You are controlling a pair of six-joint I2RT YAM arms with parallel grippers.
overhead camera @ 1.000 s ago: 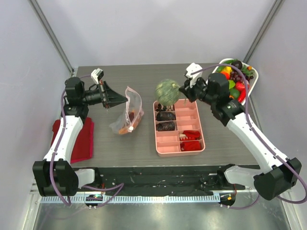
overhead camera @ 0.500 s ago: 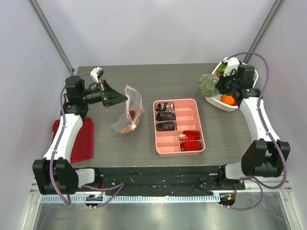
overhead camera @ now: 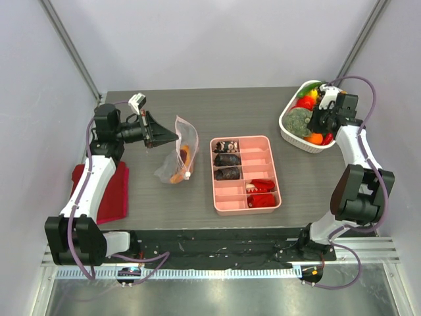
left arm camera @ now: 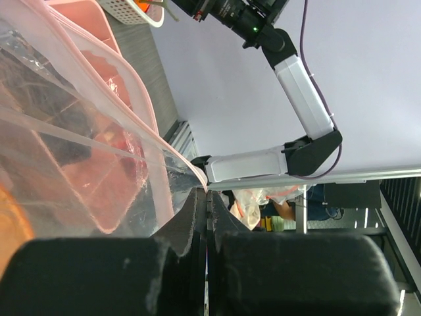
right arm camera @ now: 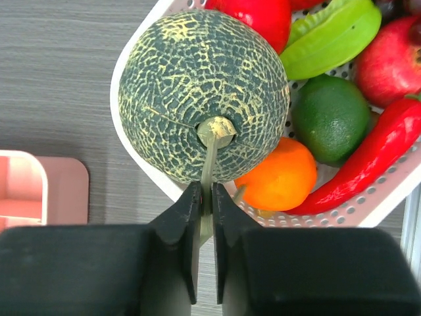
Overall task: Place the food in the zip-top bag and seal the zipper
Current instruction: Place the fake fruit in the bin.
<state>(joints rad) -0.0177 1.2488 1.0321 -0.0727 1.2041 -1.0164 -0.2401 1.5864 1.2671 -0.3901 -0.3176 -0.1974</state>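
Note:
The zip-top bag [overhead camera: 181, 155] hangs upright left of centre with orange and red food [overhead camera: 184, 157] inside it. My left gripper [overhead camera: 172, 137] is shut on the bag's upper edge; in the left wrist view its jaws [left arm camera: 208, 194] pinch the clear plastic [left arm camera: 79, 131]. A small white zipper tab [overhead camera: 187, 175] shows low on the bag. My right gripper [overhead camera: 316, 122] is over the white basket [overhead camera: 288, 135], shut on the stem [right arm camera: 209, 164] of a netted green melon [right arm camera: 204, 92]. The melon rests at the basket's left rim [right arm camera: 141, 151].
The basket also holds an orange [right arm camera: 276, 178], a lime [right arm camera: 329, 118], a red chili [right arm camera: 375, 158] and other toy produce. A pink compartment tray [overhead camera: 215, 191] with dark lumps and red pieces sits mid-table. A red cloth [overhead camera: 112, 191] lies under the left arm.
My right arm has carried the melon from above the pink tray rightward to the white basket. The left arm and the bag have barely moved.

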